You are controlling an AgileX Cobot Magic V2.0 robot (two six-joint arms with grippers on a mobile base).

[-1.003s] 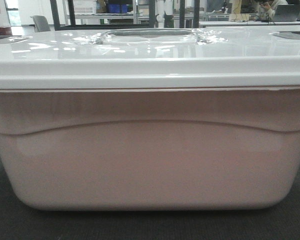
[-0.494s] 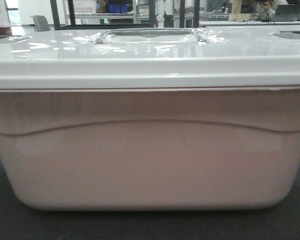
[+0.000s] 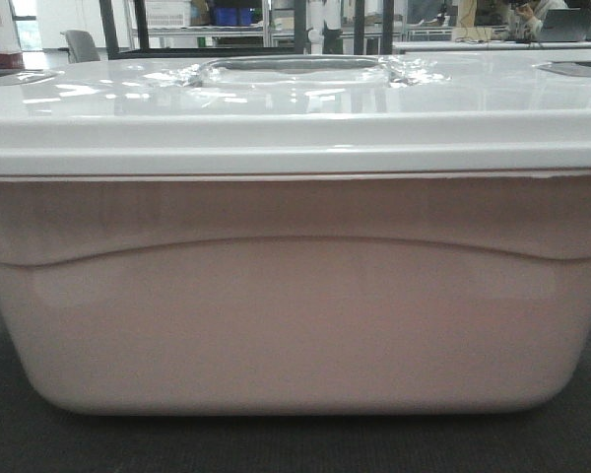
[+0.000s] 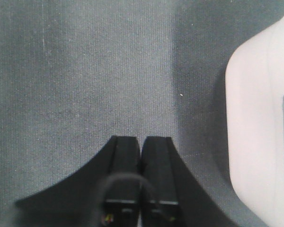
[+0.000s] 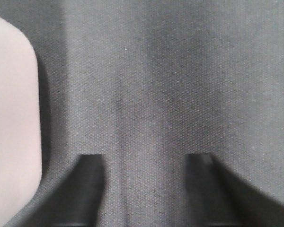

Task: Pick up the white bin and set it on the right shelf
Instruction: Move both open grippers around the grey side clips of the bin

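The white bin point(image 3: 295, 315) sits on the dark worktop point(image 4: 85, 71), filling our front view. We see the left gripper point(image 4: 141, 146) near one end, jaws clenched on nothing, and the right gripper point(image 5: 146, 163) near the other, jaws released.

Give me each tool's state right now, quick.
Left tool: closed, holding nothing, with the white bin off to its side.
Right tool: open, holding nothing, not touching the white bin.
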